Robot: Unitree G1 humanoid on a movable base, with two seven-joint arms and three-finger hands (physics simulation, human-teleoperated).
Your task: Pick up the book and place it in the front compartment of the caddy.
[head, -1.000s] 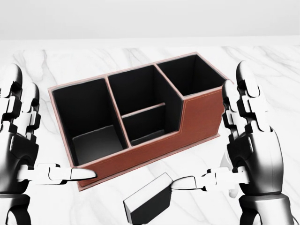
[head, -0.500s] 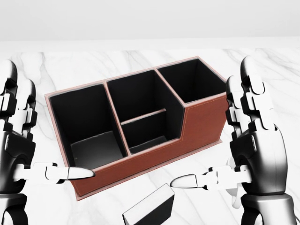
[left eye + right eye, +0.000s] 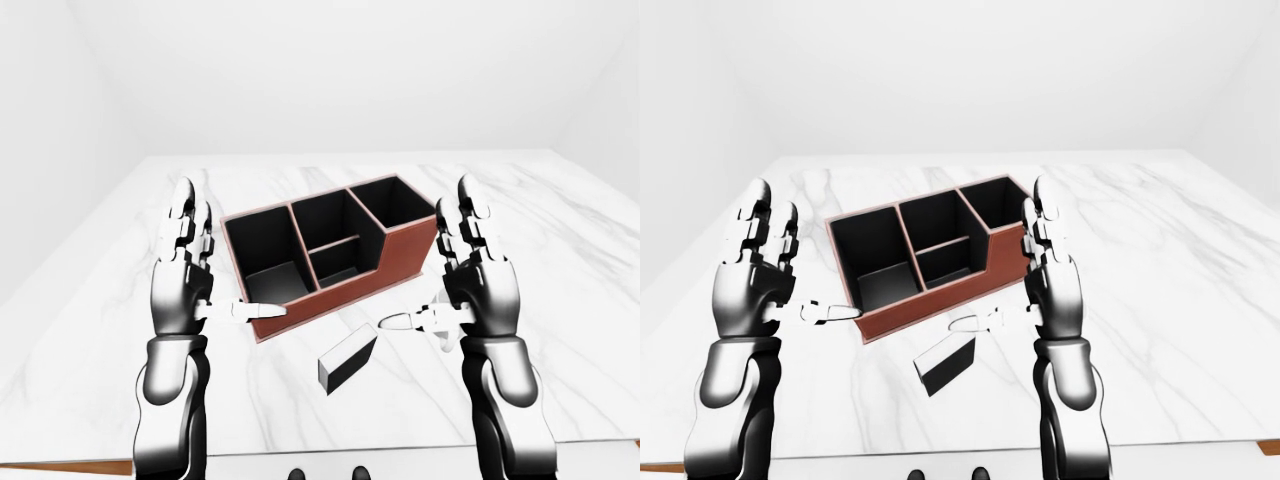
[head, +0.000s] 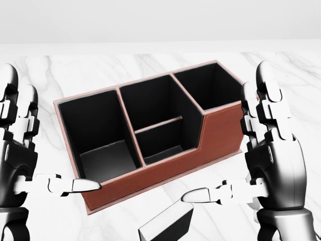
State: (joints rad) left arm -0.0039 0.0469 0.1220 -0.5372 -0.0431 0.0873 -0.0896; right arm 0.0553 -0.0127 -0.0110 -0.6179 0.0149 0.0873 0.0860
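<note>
White-veined marble table, boxy brown leather caddy, slab-like dark book, each robot hand spread, empty.

My left robot hand and right robot hand are glossy dark-grey shells with white segmented fingers, three apiece, on rounded grey forearms.

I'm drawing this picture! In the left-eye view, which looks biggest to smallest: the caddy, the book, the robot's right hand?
1. caddy, clearly the biggest.
2. right hand, though it is nearer the camera, so it may look bigger than it is.
3. book, the smallest.
</note>
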